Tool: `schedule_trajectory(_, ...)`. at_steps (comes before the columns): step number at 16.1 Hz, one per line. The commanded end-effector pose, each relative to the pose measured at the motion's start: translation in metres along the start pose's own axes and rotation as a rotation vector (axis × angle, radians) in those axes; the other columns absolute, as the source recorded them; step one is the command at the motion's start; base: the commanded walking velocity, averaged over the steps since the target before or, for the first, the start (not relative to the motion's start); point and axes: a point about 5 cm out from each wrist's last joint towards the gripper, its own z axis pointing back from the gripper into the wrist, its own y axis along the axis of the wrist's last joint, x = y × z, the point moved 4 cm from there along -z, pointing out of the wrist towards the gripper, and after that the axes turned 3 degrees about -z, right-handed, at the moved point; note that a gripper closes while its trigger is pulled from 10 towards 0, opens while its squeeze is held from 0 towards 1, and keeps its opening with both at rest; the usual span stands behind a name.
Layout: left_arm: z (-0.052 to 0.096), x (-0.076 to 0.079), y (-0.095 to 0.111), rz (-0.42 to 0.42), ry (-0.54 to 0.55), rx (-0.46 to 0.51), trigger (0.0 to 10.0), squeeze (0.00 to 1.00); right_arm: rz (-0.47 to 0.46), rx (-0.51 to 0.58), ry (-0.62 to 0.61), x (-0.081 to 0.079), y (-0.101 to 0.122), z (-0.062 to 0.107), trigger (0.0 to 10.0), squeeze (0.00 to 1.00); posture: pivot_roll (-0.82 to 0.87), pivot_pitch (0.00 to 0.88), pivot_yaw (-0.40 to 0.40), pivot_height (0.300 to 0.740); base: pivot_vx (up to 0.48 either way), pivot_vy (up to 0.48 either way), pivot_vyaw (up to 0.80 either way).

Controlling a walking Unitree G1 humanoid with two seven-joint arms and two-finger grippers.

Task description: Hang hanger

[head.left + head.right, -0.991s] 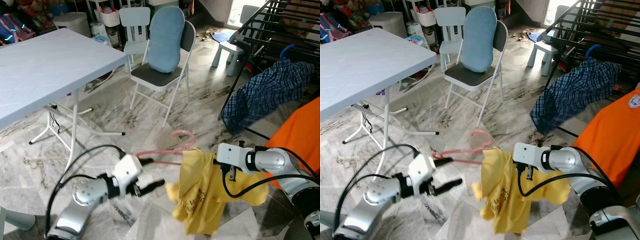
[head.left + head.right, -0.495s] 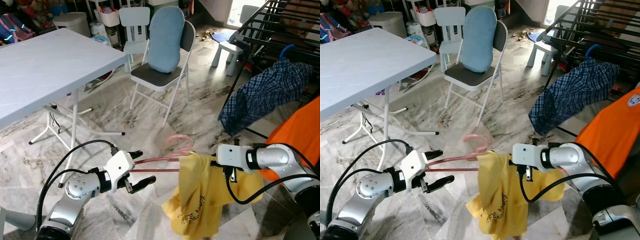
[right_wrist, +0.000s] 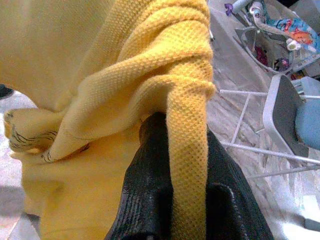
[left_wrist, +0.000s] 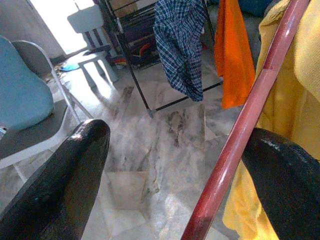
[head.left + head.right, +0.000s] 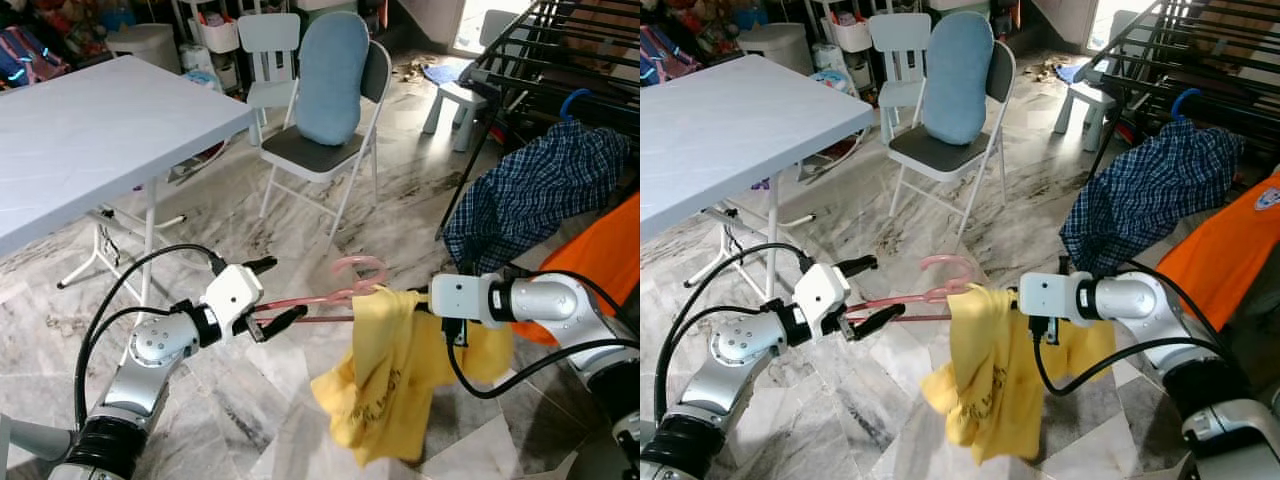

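A pink hanger (image 5: 345,290) floats level above the floor, its hook (image 5: 945,265) up. A yellow shirt (image 5: 385,370) hangs bunched from its right end. My left gripper (image 5: 275,292) is open, its two fingers either side of the hanger's left arm (image 4: 250,115); the rod runs close by one finger (image 4: 287,180). My right gripper (image 5: 432,300) is shut on a fold of the yellow shirt (image 3: 165,50) at the hanger's right end; its black fingers (image 3: 150,200) are wrapped in cloth. The hanger's right arm is hidden under the shirt.
A black drying rack (image 5: 560,50) stands at the right, with a plaid shirt (image 5: 540,190) and an orange garment (image 5: 600,260) on it. A white folding table (image 5: 90,140) is on the left; a chair with a blue cushion (image 5: 325,120) and a small stool (image 5: 455,100) are behind.
Both arms have lifted the hanger and shirt higher. My left gripper rose and slid leftward along the hanger's arm. The shirt's bottom swung toward the left.
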Motion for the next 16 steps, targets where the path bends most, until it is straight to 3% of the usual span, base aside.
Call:
schedule_trajectory(1,0.0,-0.003,0.001,-0.022,-0.012,-0.003,10.0,0.0,0.033,0.046,-0.038,0.013,0.013,0.001,10.0,0.0,-0.26,0.0,0.033,0.74,0.0,0.0,0.0)
schedule_trajectory(4,-0.002,0.009,-0.003,-0.033,-0.088,-0.016,10.0,0.0,0.059,0.109,-0.018,0.015,0.027,0.003,10.0,0.0,-0.27,0.0,0.033,0.74,0.0,0.0,0.0)
schedule_trajectory(5,-0.004,0.011,-0.003,-0.025,-0.118,-0.01,5.6,0.0,0.075,0.12,0.005,0.013,0.029,0.006,10.0,0.0,-0.27,0.0,0.033,0.74,0.0,0.0,0.0)
schedule_trajectory(6,-0.005,0.011,-0.001,-0.017,-0.139,0.0,1.9,0.0,0.091,0.124,0.024,0.011,0.031,0.008,10.0,0.0,-0.27,0.0,0.034,0.74,0.0,0.0,0.0)
schedule_trajectory(7,-0.005,0.011,0.0,-0.013,-0.156,0.005,0.4,0.0,0.109,0.123,0.041,0.01,0.031,0.01,10.0,0.0,-0.27,0.0,0.035,0.74,0.0,0.0,0.0)
schedule_trajectory(11,-0.005,0.008,0.005,0.003,-0.188,0.027,0.0,0.0,0.142,0.097,0.076,0.009,0.026,0.019,10.0,0.0,-0.27,0.0,0.04,0.74,0.0,0.0,0.0)
schedule_trajectory(16,-0.003,0.011,0.009,0.047,-0.249,0.064,0.0,0.0,0.151,0.11,0.078,0.01,0.029,0.018,10.0,0.0,-0.27,0.0,0.04,0.74,0.0,0.0,0.0)
